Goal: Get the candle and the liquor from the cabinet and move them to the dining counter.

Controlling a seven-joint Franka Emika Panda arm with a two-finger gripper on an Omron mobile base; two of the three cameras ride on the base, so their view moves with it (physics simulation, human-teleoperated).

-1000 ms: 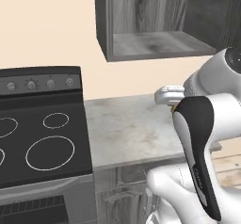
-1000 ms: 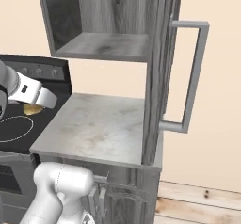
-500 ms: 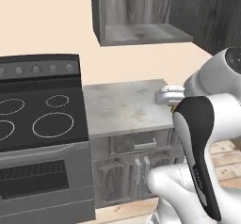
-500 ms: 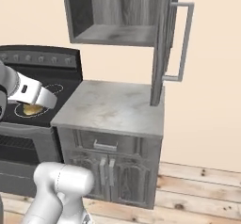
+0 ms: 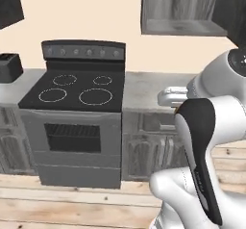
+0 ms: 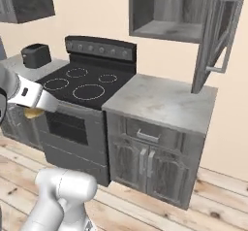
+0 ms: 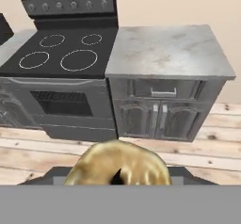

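A lumpy golden candle [image 7: 134,165] sits low in the hand view between my gripper's [image 7: 116,177] dark fingertips, which are shut on it. From the right base view, the gripper [image 6: 29,109] hangs at the far left with the yellow candle [image 6: 33,112] under it, in front of the stove. In the left base view the hand [image 5: 164,98] is level with the worktop. The dark grey wood-grain cabinet [image 6: 167,28] hangs open on the wall, its door [image 6: 215,36] with the bar handle swung out. The liquor and the dining counter are out of view.
A black stove [image 5: 81,93] stands beside a small marbled worktop [image 6: 162,101] on grey base cabinets [image 6: 150,162]. A black toaster [image 6: 36,54] sits left of the stove. Wooden floor [image 6: 213,196] lies between me and the units.
Both base views have pulled back from the cabinet and worktop, so the whole scene looks farther and smaller. The gripper still holds the candle.
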